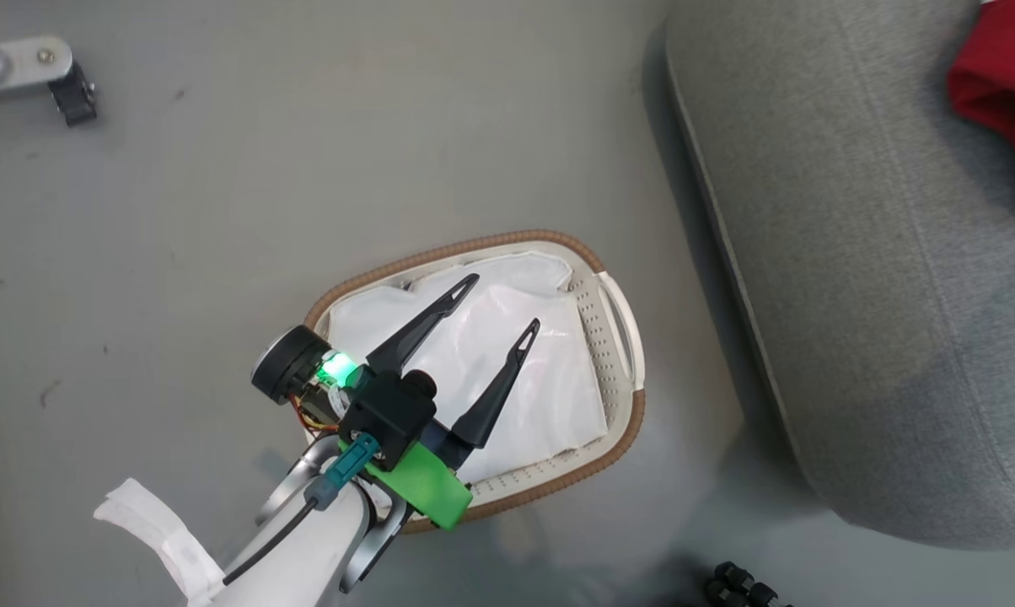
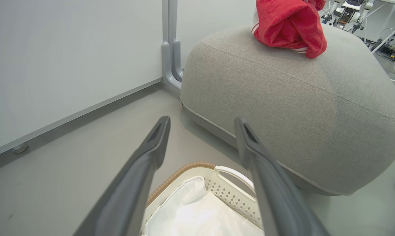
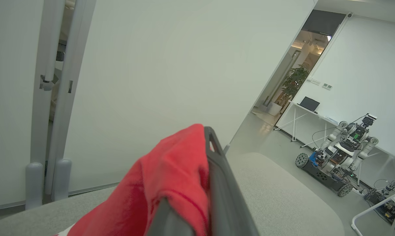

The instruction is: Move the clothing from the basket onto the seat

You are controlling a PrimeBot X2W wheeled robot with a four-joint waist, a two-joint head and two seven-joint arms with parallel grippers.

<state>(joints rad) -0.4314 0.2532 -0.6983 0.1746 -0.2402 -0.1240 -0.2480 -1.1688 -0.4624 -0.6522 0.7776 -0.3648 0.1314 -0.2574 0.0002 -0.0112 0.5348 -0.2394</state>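
Now the left hand [image 1: 504, 301] hangs over the basket [image 1: 474, 244], its two fingers spread wide with nothing between them and their tips above the crinkled white liner [image 1: 524, 379] that covers the basket's inside. The basket sits on the grey floor [image 1: 305, 169]. Just beside the basket, off its handle [image 1: 632, 337] end, stands the seat [image 1: 878, 253]. Well apart from the basket, the red clothing [image 2: 289, 29] lies bunched on the seat's top. The right hand [image 3: 206, 134] is closed on that clothing, with red cloth draped over one finger and pressed against the other.
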